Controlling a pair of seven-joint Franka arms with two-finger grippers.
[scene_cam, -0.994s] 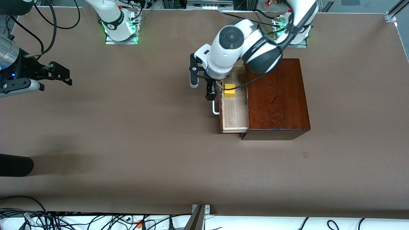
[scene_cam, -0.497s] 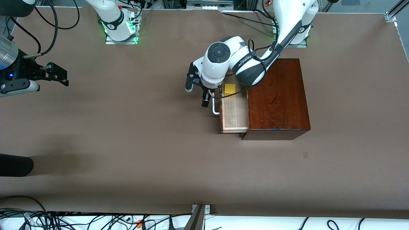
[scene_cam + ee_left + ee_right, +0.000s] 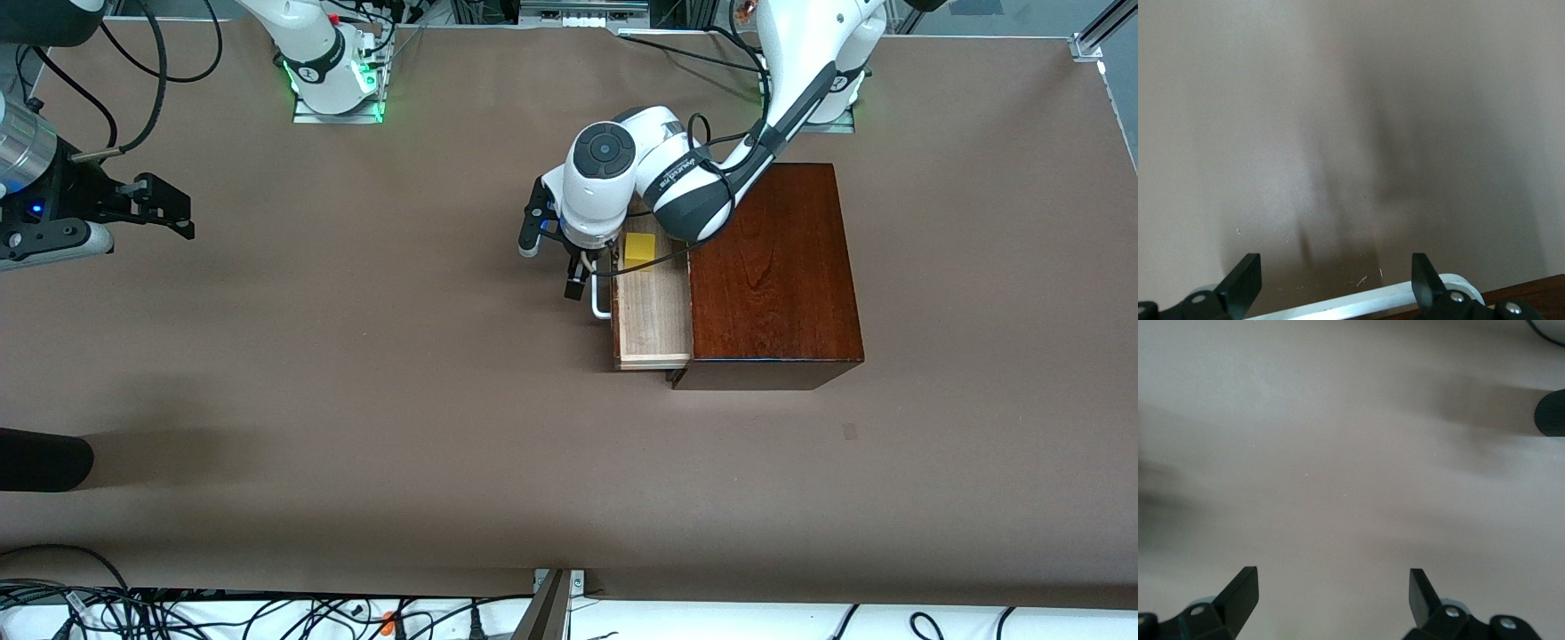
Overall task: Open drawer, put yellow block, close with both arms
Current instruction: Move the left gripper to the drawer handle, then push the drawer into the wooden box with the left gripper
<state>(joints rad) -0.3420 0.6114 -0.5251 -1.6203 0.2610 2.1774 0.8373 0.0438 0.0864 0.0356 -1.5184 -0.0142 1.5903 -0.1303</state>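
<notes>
While unlabelled, yellow block (image 3: 638,248) in drawer (image 3: 655,313).

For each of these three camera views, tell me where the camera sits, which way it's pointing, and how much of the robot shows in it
Front view: high across the table, facing the bases; shows both arms, the left gripper open at the white handle of the open drawer, the yellow block inside, the right gripper open, waiting over bare table.
Left wrist view: on the left wrist, looking down at table and handle; its own open fingertips show.
Right wrist view: on the right wrist, looking at bare table; own open fingertips show.
Shared: front and left wrist views both show the handle.
</notes>
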